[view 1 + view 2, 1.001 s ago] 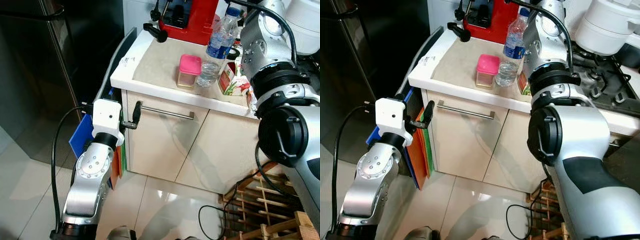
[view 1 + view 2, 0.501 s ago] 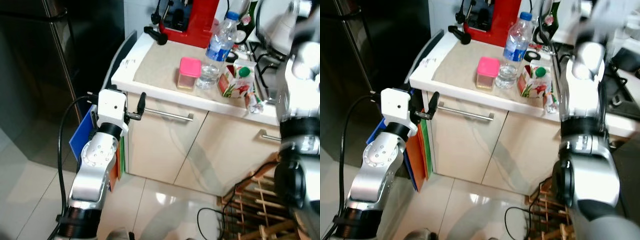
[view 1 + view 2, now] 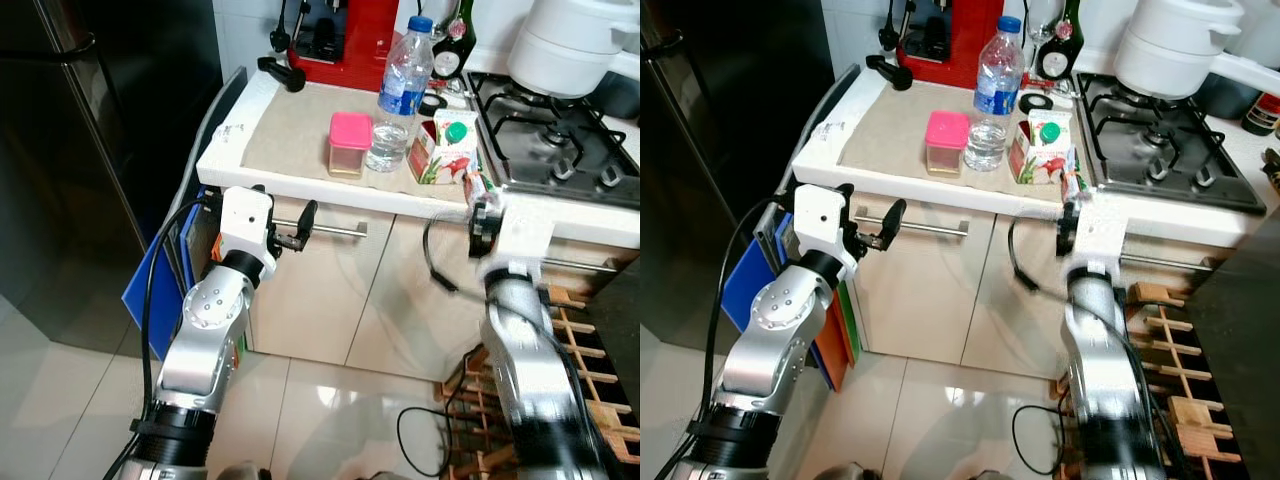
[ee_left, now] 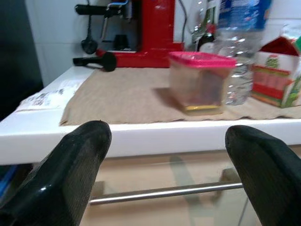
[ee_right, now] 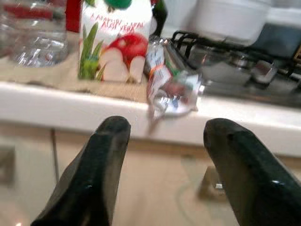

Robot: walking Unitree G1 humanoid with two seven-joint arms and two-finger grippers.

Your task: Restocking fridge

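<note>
Pink-lidded jar [image 4: 201, 82] sits on counter [image 4: 141, 132] — beyond the spread left pincer [image 4: 164, 174].

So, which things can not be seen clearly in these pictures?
- Small wrapped item at the counter edge beside the juice carton: blurred in the right wrist view, tiny in the eye views.
- Right gripper: motion blur smears its arm in the eye views.
- Fridge: cut by the left edge, door shut, contents hidden.
- Pink-lidded jar: contents unclear in the blurred left wrist view.
</note>
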